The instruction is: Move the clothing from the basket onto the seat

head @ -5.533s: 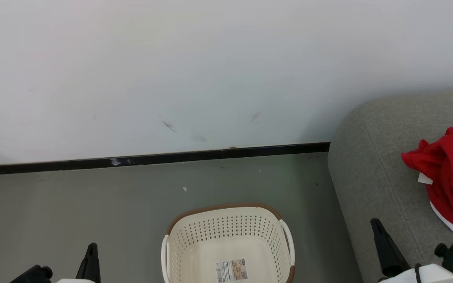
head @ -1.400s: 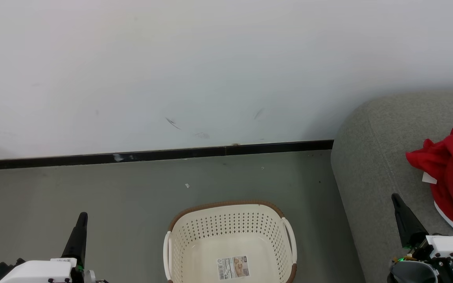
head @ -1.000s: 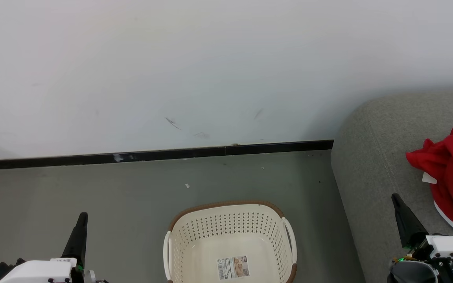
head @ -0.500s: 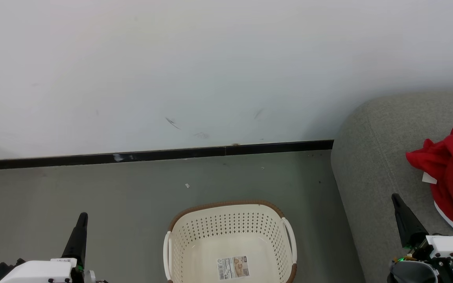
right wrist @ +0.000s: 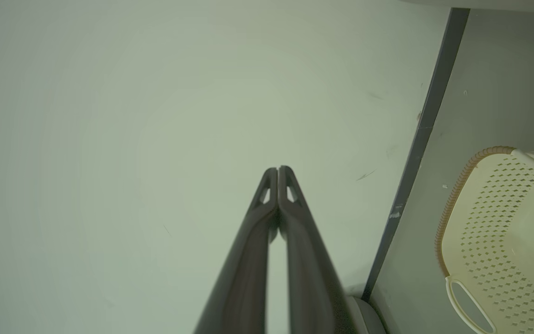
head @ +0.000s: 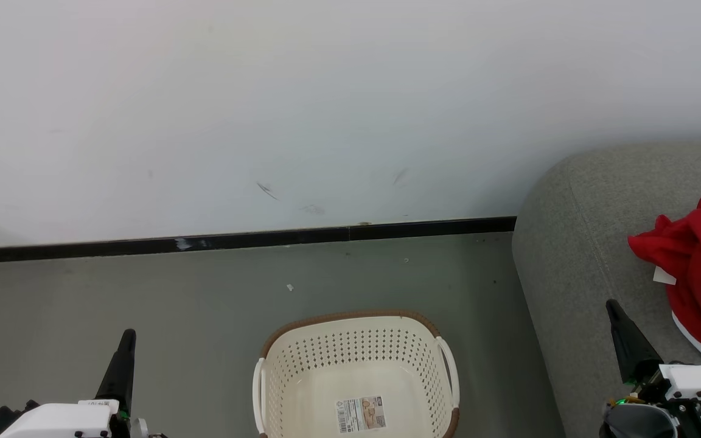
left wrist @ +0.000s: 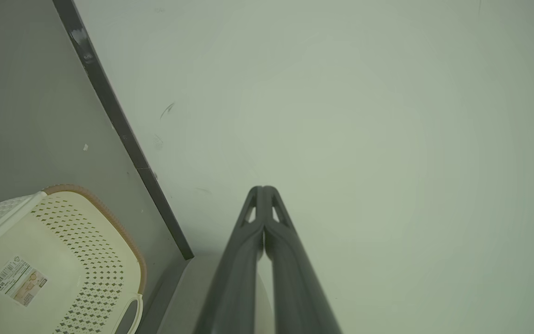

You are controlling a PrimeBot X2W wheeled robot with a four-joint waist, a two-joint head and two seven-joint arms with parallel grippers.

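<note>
Red clothing with white trim lies bunched on the grey seat at the right edge of the head view. The cream basket with its brown rim stands on the floor at bottom centre; inside it I see bare plastic and a barcode sticker. It also appears as the basket in the left wrist view and the basket in the right wrist view. My left gripper is at lower left, shut, fingertips together. My right gripper rises over the seat's front, shut, holding nothing.
A white wall with a black skirting strip runs behind the basket. Grey floor spreads to the left, with a small white scrap on it.
Since 5.5 s ago both grippers rose higher into the head view and the picture shifted slightly. Over the last second nothing has moved.
</note>
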